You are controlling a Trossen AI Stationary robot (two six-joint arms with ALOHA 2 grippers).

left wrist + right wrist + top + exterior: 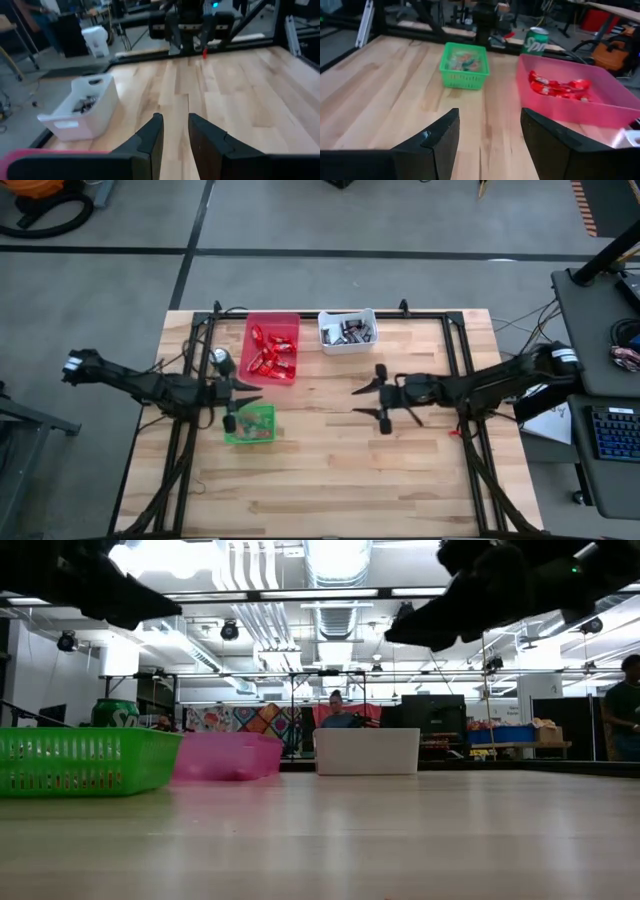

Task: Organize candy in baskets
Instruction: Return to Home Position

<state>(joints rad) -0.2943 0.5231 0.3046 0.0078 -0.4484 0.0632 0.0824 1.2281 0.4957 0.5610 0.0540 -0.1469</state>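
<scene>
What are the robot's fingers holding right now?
Nothing. The left gripper and the right gripper are both open and empty above the table.

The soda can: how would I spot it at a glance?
On the wooden table, find the long red basket of red-wrapped sweets. The soda can stands upright beside it, near the green basket. It is the only round thing, green with a silver top.

Smooth matt wood table [340, 470]; translucent glossy plastic red basket [570, 107].
</scene>
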